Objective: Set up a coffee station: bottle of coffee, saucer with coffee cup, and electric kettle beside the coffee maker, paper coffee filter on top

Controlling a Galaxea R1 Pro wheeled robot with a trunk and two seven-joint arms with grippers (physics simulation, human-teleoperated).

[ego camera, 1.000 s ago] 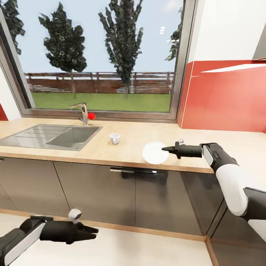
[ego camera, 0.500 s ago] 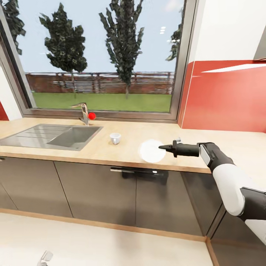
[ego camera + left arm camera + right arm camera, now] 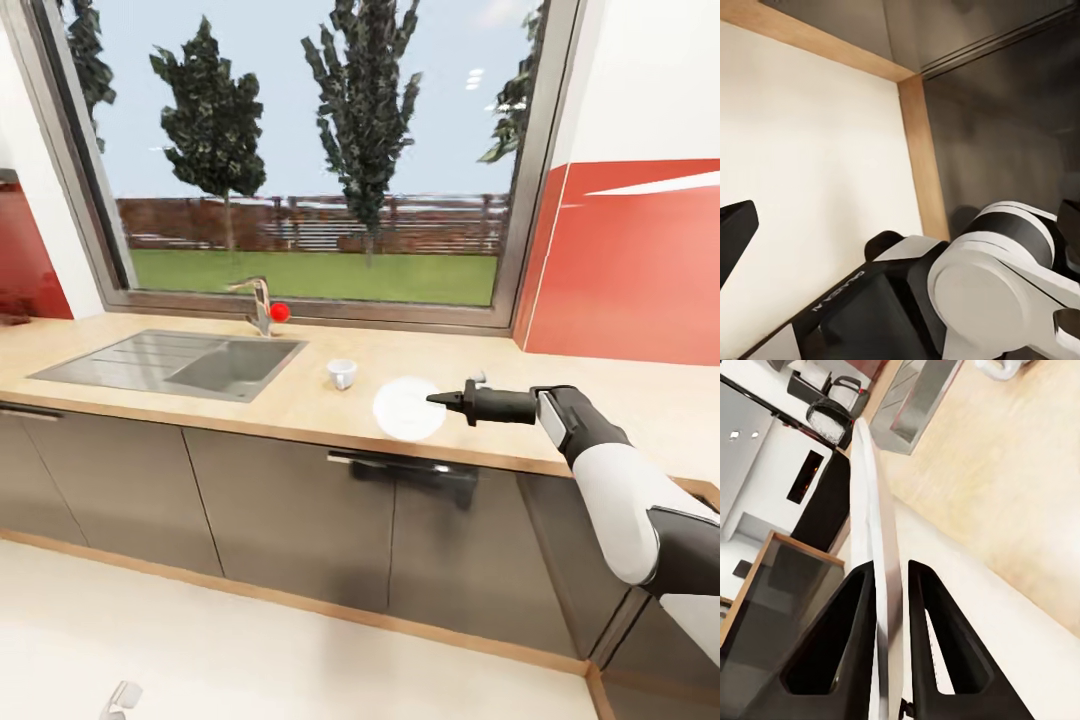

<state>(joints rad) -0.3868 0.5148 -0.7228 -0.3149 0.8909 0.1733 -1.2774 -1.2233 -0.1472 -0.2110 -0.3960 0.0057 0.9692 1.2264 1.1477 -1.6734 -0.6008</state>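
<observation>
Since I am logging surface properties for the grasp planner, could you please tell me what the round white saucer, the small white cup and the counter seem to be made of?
The round white saucer, pinched at its rim by the right gripper, looks like glazed ceramic: plain white, thin, rigid. The small white cup looks the same, possibly porcelain. The countertop appears to be light wood or wood-look laminate: pale matte grain.

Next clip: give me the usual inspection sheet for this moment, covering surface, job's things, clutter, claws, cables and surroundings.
Surface: light wood countertop with an inset steel sink and a faucet.
Job's things: white saucer gripped at its rim near the counter's front edge; coffee cup standing on the counter, apart from the saucer.
Clutter: nothing seen.
Claws: right claw shut on the saucer's rim, as the right wrist view confirms; left claw's state cannot be told.
Cables: nothing seen.
Surroundings: large window with trees outside, red wall panel, dark cabinet fronts below.
</observation>
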